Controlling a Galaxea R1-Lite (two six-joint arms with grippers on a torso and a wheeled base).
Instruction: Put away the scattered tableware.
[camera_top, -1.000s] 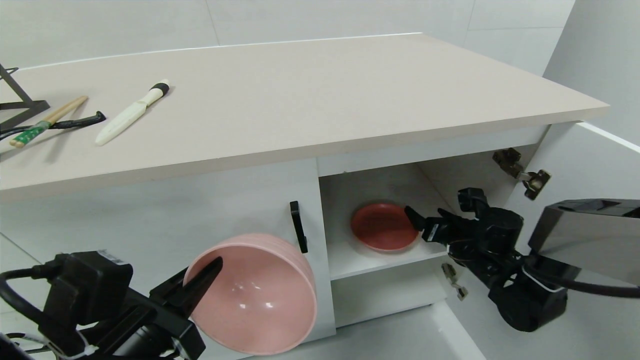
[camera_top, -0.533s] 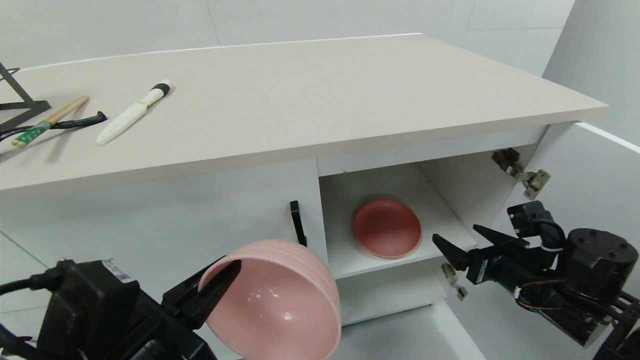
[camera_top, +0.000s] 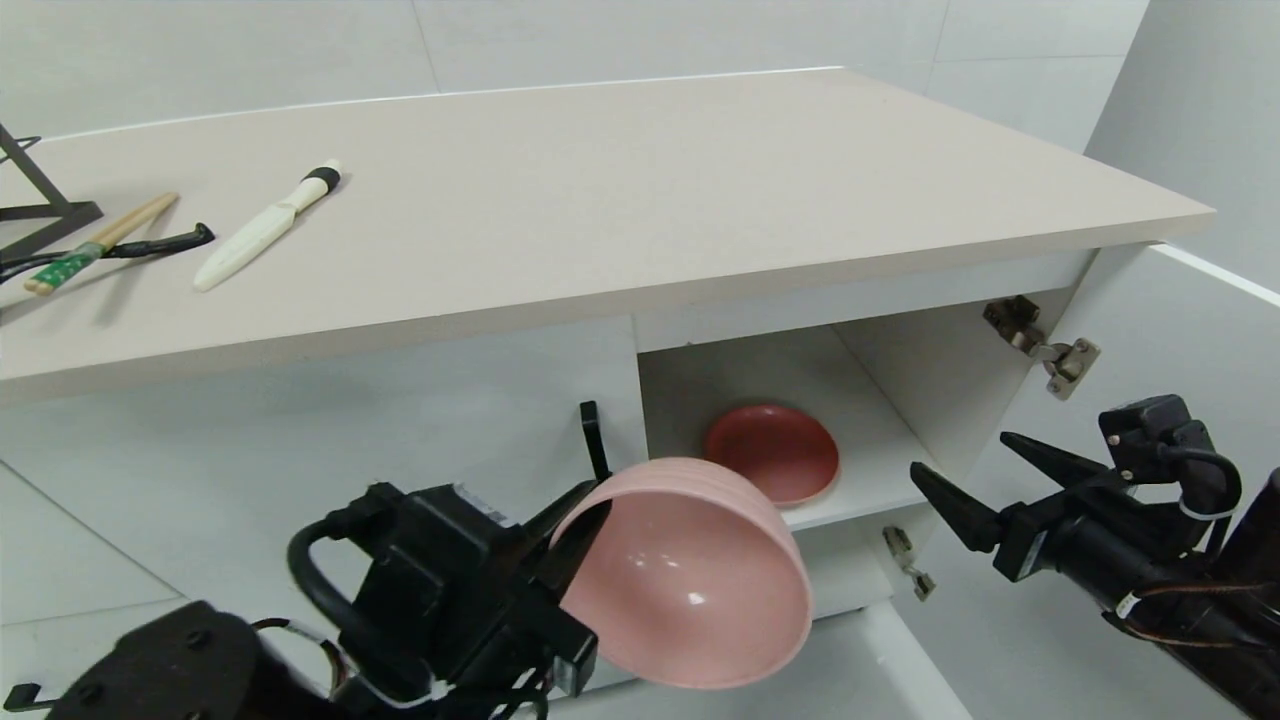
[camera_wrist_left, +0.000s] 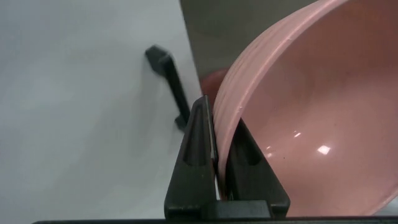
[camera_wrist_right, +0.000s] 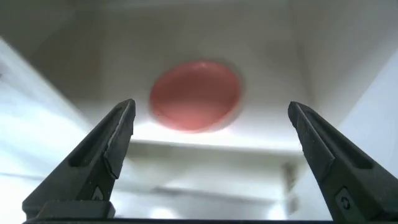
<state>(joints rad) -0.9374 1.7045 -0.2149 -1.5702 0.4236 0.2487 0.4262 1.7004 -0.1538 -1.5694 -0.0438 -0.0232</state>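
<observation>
**benchwatcher:** ok, what's changed in the last second or so?

**me:** Starting at my left end effector (camera_top: 590, 510): it's clenched on the rim of the pink bowl (camera_top: 690, 580), one finger inside and one outside. The bowl hangs tilted, with its mouth turned out toward my head. A second ago it was in front of the closed door, left of the black handle (camera_top: 595, 440). Since then I've swung it right, past the handle, and now it's in front of the lower left corner of the open cabinet. From my head it covers a sliver of the red plate (camera_top: 775, 455). It doesn't look to be inside yet.

My right end effector (camera_top: 958, 452) is spread wide and empty. A second ago it was in the cabinet, right at the plate's edge. It has backed out and now hangs outside the opening, off to the right. The plate lies flat on the shelf (camera_top: 870, 425).

**benchwatcher:** so what does that mean for the job?

**me:** I'd say the plate is put away and the right arm has cleared the doorway for the bowl. Next the bowl goes onto that shelf. The thing to watch is clipping the door edge or the handle on the way in. After that there's the knife (camera_top: 265, 225) and chopsticks (camera_top: 95, 245) lying on the bench (camera_top: 650, 170).
</observation>
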